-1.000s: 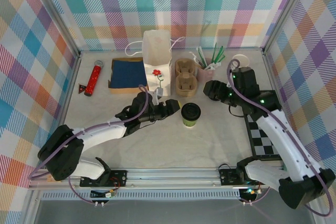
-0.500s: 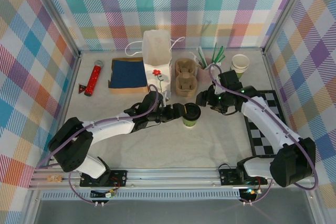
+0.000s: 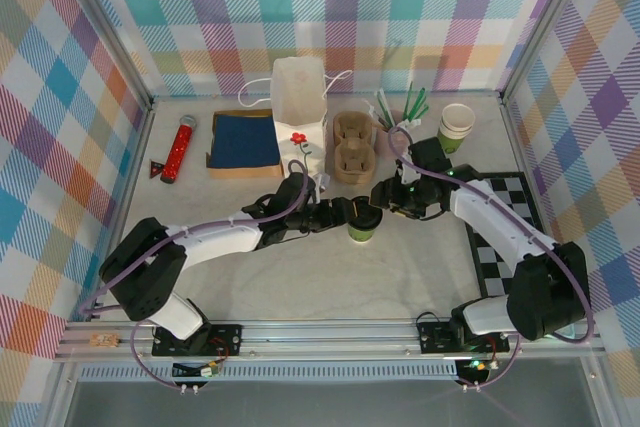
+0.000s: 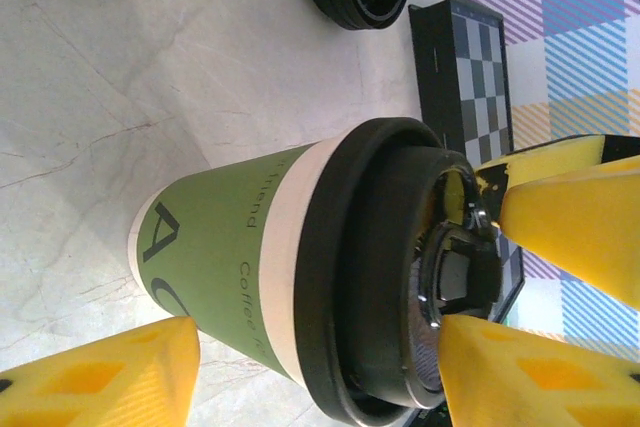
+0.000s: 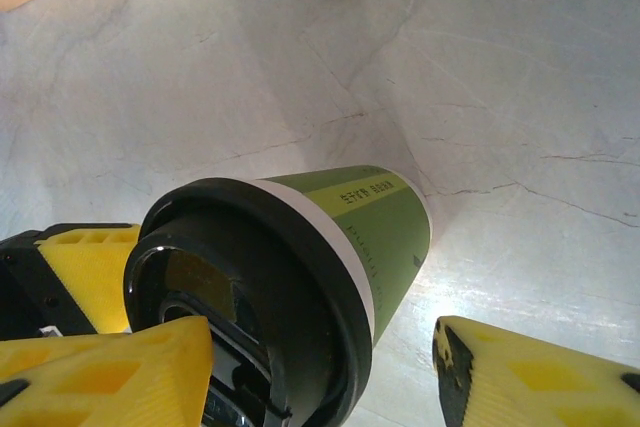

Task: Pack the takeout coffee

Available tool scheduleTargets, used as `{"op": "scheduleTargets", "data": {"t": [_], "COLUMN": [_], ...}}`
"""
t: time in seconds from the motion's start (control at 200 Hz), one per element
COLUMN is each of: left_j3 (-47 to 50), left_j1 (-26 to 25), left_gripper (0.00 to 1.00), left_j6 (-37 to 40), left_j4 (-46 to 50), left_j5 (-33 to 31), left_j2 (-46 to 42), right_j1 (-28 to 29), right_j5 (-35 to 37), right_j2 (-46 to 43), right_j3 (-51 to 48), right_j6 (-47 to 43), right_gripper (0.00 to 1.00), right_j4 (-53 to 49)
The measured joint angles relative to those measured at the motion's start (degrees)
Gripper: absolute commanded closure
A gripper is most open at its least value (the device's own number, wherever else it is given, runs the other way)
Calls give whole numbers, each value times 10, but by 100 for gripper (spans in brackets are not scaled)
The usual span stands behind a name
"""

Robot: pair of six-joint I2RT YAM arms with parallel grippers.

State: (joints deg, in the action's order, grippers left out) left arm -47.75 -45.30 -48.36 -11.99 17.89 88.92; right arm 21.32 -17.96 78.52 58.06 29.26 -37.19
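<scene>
- The left gripper (image 3: 354, 210) is open, and the takeout coffee (image 3: 364, 224) stands just beyond its two fingers.
- The right gripper (image 3: 384, 197) is open as well, and the same takeout coffee is just beyond its fingers.

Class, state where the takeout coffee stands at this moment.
In the top view, the takeout coffee stands upright near the centre, just in front of the brown cup carrier, between the left gripper and right gripper.

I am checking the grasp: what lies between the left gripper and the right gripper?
The takeout coffee stands between the left gripper and the right gripper, as the top view shows.
</scene>
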Motion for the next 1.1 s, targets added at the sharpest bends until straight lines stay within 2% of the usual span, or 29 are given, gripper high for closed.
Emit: {"op": "scheduleTargets", "data": {"t": [0.23, 0.36, 0.635, 1.1], "left_j3": [0, 0, 0, 5], "left_j1": [0, 0, 0, 0], "left_gripper": [51, 54, 57, 57], "left_j6": [-2, -2, -2, -2], "left_j4": [-14, -19, -35, -47], "left_j5": [0, 0, 0, -4], "left_j2": [9, 11, 17, 18], "right_j1": [0, 0, 0, -4], "right_j5": [-8, -13, -23, -31], "right_j2": [11, 15, 15, -5], "right_j3": [-9, -14, -29, -81], "right_j6": [0, 0, 10, 21], "right_gripper": [46, 50, 61, 67], "right_j4": [19, 31, 71, 147]}}
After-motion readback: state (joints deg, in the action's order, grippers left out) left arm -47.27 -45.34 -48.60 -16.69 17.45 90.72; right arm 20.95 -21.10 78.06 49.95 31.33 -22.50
